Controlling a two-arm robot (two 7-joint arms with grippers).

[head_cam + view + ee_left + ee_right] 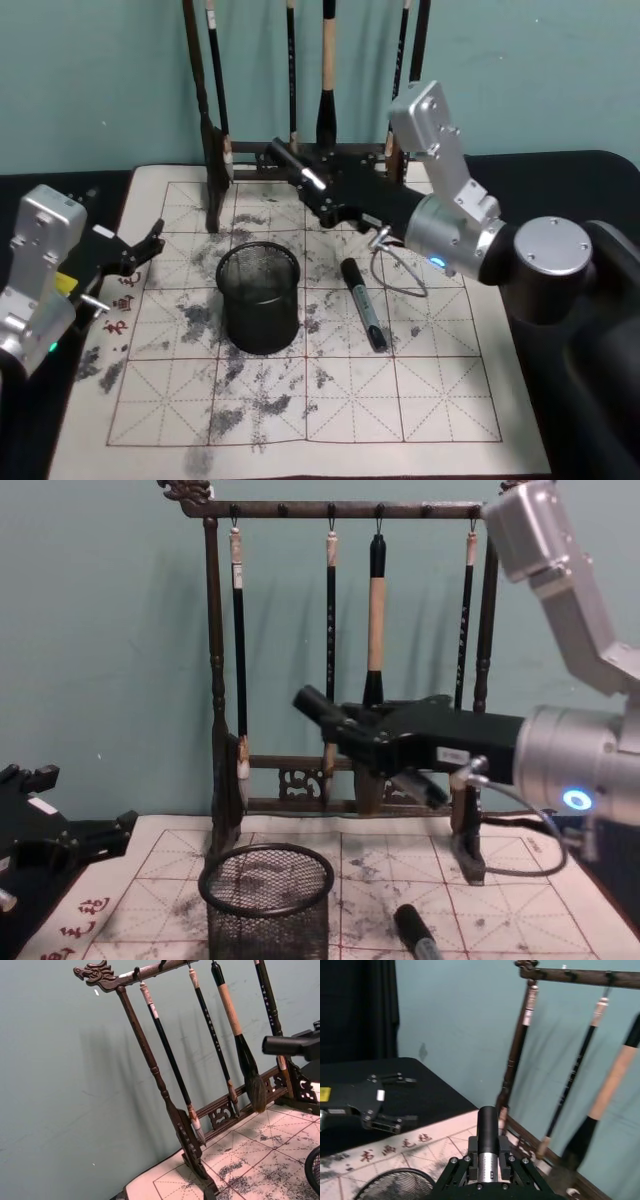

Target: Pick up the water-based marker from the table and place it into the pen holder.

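Pen holder (258, 325), right tool (318, 190) gripping marker (292, 160) beyond it

From where I stand, the right gripper (350, 730) seems to swallow most of the held marker (313, 704). The loose marker (412, 930) on the mat (500, 910) and the pen holder (265, 935) base run off the chest view's lower edge.

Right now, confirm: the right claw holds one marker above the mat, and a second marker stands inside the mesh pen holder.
One point is wrong: the second marker lies on the calligraphy mat, right of the mesh pen holder, not inside it; the head view shows this. The right claw does hold the other marker above the mat.
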